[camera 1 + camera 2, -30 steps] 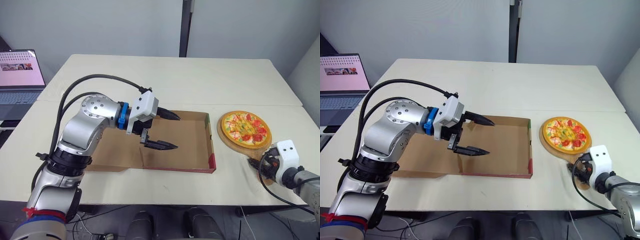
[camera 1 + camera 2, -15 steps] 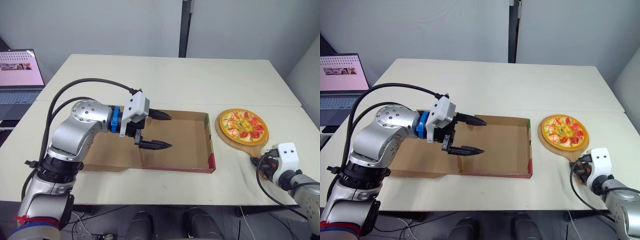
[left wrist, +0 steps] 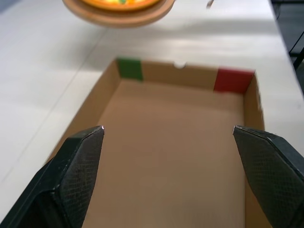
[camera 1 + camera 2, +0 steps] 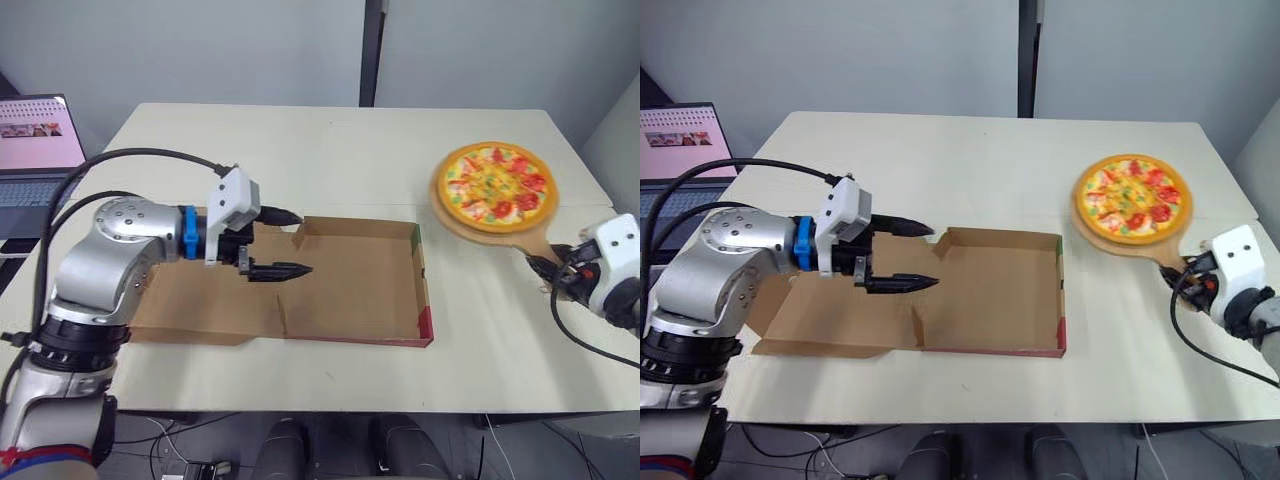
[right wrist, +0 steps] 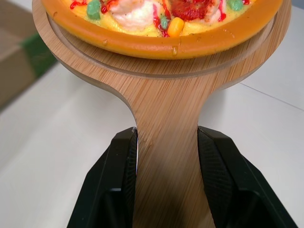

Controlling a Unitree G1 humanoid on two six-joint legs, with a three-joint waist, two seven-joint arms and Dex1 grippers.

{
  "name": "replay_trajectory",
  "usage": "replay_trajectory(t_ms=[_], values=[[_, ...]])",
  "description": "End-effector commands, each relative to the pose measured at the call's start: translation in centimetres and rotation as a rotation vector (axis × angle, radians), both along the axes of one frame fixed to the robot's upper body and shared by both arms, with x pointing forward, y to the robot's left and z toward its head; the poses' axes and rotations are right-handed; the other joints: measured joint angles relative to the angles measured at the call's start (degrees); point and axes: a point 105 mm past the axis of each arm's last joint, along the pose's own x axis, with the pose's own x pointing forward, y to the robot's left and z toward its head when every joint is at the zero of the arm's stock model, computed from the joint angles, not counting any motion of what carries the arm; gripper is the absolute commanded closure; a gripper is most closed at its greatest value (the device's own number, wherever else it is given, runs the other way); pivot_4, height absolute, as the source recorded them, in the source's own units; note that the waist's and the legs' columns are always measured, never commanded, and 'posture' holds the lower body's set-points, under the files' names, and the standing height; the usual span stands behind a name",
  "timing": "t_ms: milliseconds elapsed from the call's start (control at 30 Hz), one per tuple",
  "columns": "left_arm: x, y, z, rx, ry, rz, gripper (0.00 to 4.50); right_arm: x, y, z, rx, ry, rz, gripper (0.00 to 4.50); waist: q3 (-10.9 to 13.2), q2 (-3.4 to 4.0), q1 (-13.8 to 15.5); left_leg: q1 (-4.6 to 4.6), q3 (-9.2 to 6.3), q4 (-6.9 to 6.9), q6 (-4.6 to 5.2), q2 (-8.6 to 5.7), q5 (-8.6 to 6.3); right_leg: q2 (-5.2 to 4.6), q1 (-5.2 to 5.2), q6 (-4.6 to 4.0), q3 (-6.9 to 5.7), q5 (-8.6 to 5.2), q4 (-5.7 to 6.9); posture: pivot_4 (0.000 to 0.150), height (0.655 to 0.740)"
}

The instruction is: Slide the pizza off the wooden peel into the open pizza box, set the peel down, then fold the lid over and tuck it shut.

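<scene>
Sitting on the worktop [image 4: 330,140], the box [image 4: 355,290] lies open; right of it the peel [image 4: 540,228], pizza [image 4: 494,183] aboard, is clamped by the right claw [image 5: 167,135]. The left claw [image 4: 303,242] gapes wide over the box. Tilting early could dump pizza short.

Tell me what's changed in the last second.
The right pincer, shut on the peel, has lifted it and the pizza off the table and carried them farther out. The open left pincer has drawn back leftward over the box. The box stays open and empty.
</scene>
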Motion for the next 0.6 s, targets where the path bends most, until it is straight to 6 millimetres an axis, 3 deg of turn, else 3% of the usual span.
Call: replay_trajectory(t_ms=[33, 233, 600], values=[[0.2, 2.2, 0.6, 0.030, -0.033, 0.056, 0.00, -0.1, 3.6, 3.9, -0.046, -0.102, 0.208, 2.90, 0.01, 0.00, 0.03, -0.01, 0.00, 0.01, 0.00, 0.00, 0.00, 0.00, -0.01, 0.00, 0.00, 0.00, 0.00, 0.150, 0.7343], [-0.7, 3.0, 0.9, 0.036, -0.010, 0.038, 0.00, -0.8, 7.0, 3.8, -0.159, -0.059, 0.444, 2.90, 0.03, -0.03, 0.54, -0.08, -0.02, 0.04, 0.00, -0.01, 0.00, -0.05, -0.02, 0.00, -0.07, 0.00, -0.05, 0.150, 0.7343], [-2.1, 3.5, 1.4, 0.046, 0.030, 0.008, 0.00, 1.0, 8.2, 3.0, -0.310, -0.083, 0.507, 2.90, 0.04, -0.05, 0.34, -0.07, -0.01, 0.08, 0.00, -0.04, 0.00, -0.11, -0.03, 0.00, -0.09, 0.00, -0.02, 0.150, 0.7343]])
